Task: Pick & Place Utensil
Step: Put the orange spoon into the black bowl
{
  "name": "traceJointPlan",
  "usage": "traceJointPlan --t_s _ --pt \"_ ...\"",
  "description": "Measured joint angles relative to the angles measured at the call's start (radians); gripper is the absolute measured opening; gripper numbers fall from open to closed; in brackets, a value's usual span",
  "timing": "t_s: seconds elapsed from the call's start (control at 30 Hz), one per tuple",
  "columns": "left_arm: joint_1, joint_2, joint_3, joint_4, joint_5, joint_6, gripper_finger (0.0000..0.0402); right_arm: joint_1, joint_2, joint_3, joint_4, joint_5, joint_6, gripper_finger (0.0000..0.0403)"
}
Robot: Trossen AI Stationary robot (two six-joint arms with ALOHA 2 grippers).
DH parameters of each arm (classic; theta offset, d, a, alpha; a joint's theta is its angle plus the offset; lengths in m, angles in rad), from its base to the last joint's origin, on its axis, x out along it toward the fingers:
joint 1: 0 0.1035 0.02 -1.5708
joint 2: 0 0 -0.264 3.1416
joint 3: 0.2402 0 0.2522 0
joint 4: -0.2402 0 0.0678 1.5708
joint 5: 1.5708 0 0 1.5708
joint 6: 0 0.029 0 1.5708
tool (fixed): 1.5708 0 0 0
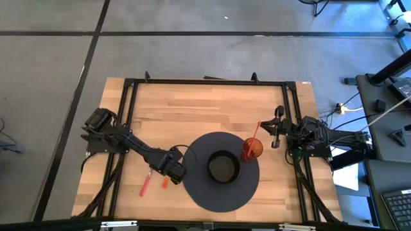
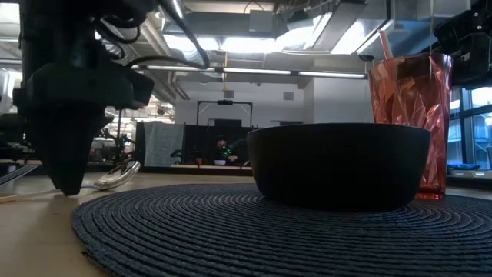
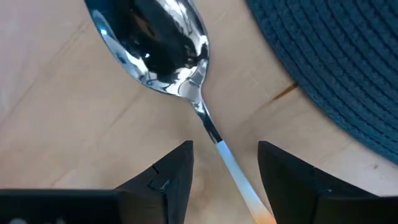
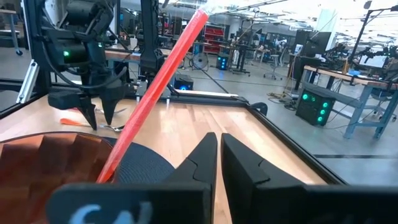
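Note:
A spoon [image 3: 155,50] with a shiny silver bowl and an orange-ended handle [image 3: 227,155] lies flat on the wooden table, just left of the dark round placemat [image 1: 199,186]. My left gripper [image 3: 224,180] is open and low over it, one finger on either side of the handle with a gap showing on both sides. In the high view the left gripper [image 1: 174,172] hides the spoon's bowl, and only the orange handle end [image 1: 165,182] shows. My right gripper [image 4: 219,155] is shut and waits right of the red cup [image 1: 252,149].
A black bowl [image 1: 223,167] sits in the middle of the placemat. The red faceted cup with a red straw [image 4: 161,81] stands on the placemat's right part. A second pink-red utensil [image 1: 146,183] lies left of the spoon. A black frame rims the table [image 1: 192,102].

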Motion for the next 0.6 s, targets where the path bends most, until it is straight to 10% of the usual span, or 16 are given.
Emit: traceJointPlan --t_s 0.6 --pt "0.010 -0.013 -0.094 0.074 0.016 0.098 0.0143 0.000 0.000 0.000 0.000 0.000 0.006 0.0023"
